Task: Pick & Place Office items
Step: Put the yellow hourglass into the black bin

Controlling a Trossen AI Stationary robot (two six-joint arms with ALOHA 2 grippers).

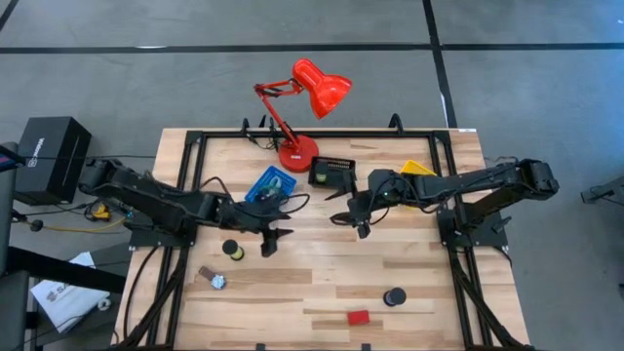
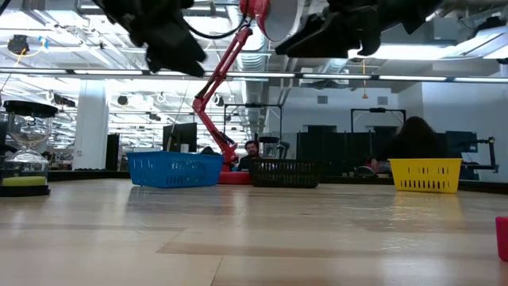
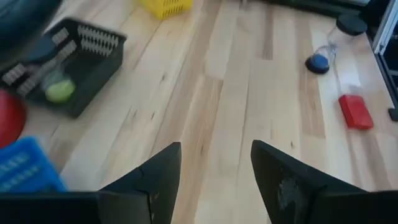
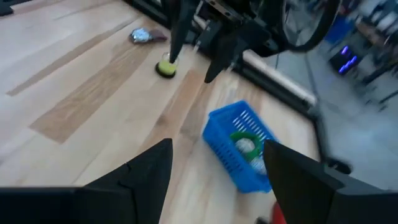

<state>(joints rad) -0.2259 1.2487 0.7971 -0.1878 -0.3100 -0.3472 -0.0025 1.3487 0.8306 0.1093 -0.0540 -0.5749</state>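
Observation:
My left gripper (image 1: 271, 241) (image 3: 216, 168) hangs open above the bare wood, just near of the blue bin (image 1: 270, 185). My right gripper (image 1: 351, 218) (image 4: 217, 167) hangs open above the table's middle, near of the black bin (image 1: 331, 173). Neither has anything between its fingers. On the table stand a black-capped cylinder with a yellow end (image 1: 232, 250) (image 4: 166, 67), a small silvery item (image 1: 214, 281) (image 4: 142, 36), a second black cylinder (image 1: 394, 295) (image 3: 329, 46) and a red block (image 1: 359, 317) (image 3: 356, 112). A green and white item (image 4: 244, 144) lies in the blue bin, and a green one (image 3: 60, 91) in the black bin.
A yellow bin (image 1: 417, 169) stands at the far right, and the red desk lamp (image 1: 297, 151) has its base between the blue and black bins. Black frame rails (image 1: 185, 156) run along the table's sides. Bare wood lies between the grippers and the near edge.

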